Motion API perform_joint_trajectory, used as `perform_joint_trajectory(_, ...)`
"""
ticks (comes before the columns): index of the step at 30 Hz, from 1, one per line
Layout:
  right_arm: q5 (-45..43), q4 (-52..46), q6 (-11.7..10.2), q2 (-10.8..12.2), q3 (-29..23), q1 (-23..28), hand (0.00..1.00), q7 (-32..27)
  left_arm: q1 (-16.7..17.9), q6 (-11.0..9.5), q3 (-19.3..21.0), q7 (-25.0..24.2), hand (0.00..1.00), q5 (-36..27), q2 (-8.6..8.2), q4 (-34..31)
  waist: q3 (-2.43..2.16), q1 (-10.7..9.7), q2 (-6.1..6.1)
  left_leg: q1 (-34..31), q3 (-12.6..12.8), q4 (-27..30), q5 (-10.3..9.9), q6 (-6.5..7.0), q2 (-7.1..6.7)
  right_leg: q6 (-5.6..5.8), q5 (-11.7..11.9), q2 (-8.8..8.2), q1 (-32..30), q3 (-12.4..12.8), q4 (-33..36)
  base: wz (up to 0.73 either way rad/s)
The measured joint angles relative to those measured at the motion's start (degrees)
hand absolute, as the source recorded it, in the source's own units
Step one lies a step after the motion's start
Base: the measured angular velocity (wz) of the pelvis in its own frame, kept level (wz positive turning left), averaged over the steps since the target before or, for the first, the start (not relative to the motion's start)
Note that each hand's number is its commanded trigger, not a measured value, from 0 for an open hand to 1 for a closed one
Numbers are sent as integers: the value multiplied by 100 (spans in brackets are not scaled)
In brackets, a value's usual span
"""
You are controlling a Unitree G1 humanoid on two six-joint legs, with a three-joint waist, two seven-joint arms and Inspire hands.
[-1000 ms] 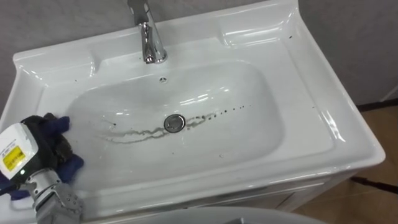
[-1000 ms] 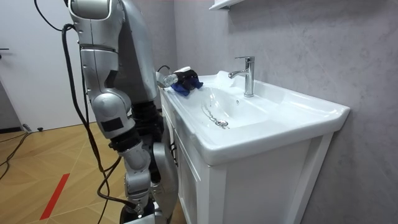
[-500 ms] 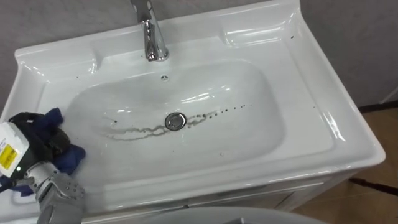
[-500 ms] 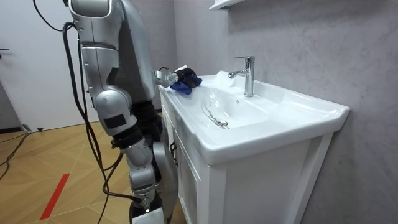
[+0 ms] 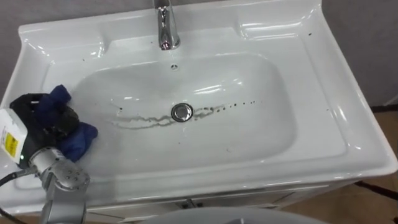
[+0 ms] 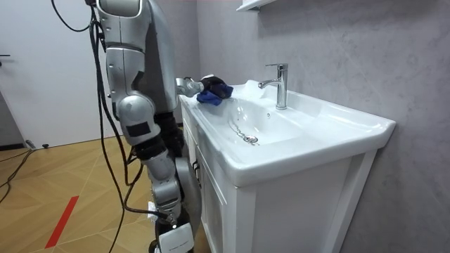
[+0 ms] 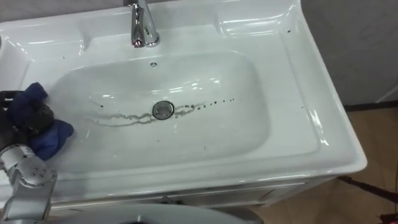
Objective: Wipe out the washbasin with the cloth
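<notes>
well, bunched blue cloth [image 5: 79, 140] in left hand [image 5: 38, 119], grey streaks [image 5: 142, 122] across basin [image 5: 261, 146]

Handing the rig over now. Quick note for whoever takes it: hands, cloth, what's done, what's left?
Left hand: shut on the blue cloth, at the left edge of the basin.
Dirt: a grey streak crosses the bowl through the drain, with dark specks to its right.
Done: cloth is in hand at the bowl; the streak looks unwiped.
Left: sweep the cloth rightward over streak and specks, then probably check the rim near the faucet.
</notes>
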Motion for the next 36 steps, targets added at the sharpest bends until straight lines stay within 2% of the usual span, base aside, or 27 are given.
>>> perform_joint_trajectory(4,35,15,-124,25,2,-8,0,12,-71,-33,-431,-240,100,0,-21,-87,28,-103,-2,12,10,13,-1,1,0,0,2,12,-13,68,20,-10)
perform_joint_trajectory(6,121,42,-173,49,-4,-7,0,29,-125,-33,-521,-359,100,-3,-27,-149,29,-158,1,9,11,18,-1,1,6,-7,6,25,-27,99,18,-10)
perform_joint_trajectory(9,140,63,-229,89,-9,2,0,38,-163,-94,-595,-367,100,-31,-27,-546,60,-282,-56,-4,26,14,0,1,17,-24,21,30,-63,107,23,-11)
perform_joint_trajectory(14,132,126,-249,96,-9,41,0,-22,-248,-288,-626,-356,100,-25,-23,-830,54,-332,-60,11,57,14,-1,1,13,-26,34,28,-29,158,27,-11)
perform_joint_trajectory(17,127,131,-252,98,-8,67,0,-90,-258,-297,-699,-353,100,50,-25,-830,51,-316,-52,48,60,14,-1,1,12,-26,34,31,1,180,12,-3)
perform_joint_trajectory(24,105,166,-256,84,-7,40,0,-135,-258,-295,-790,-354,100,1207,-26,-829,36,-314,-11,47,93,13,-9,12,11,-25,33,29,-2,184,9,0)
perform_joint_trajectory(27,102,167,-246,84,-11,85,0,-113,-253,-271,-791,-358,100,1757,-25,-829,16,-307,22,52,161,13,-9,12,12,-24,33,32,-9,209,10,-1)
perform_joint_trajectory(30,99,178,-232,83,-10,147,0,-8,-241,-208,-850,-421,100,1924,-22,-819,3,-301,46,90,162,13,-8,12,11,-22,32,36,-4,225,11,-2)
perform_joint_trajectory(33,103,183,-214,81,-10,167,0,61,-223,-92,-971,-576,100,2082,-16,-750,8,-326,70,94,165,14,-8,12,11,-22,32,41,-6,251,15,-3)
perform_joint_trajectory(36,100,178,-182,83,-4,182,0,83,-225,-58,-1062,-665,100,2133,-6,-405,13,-349,63,103,170,15,-8,12,12,-22,33,42,-4,268,38,-3)
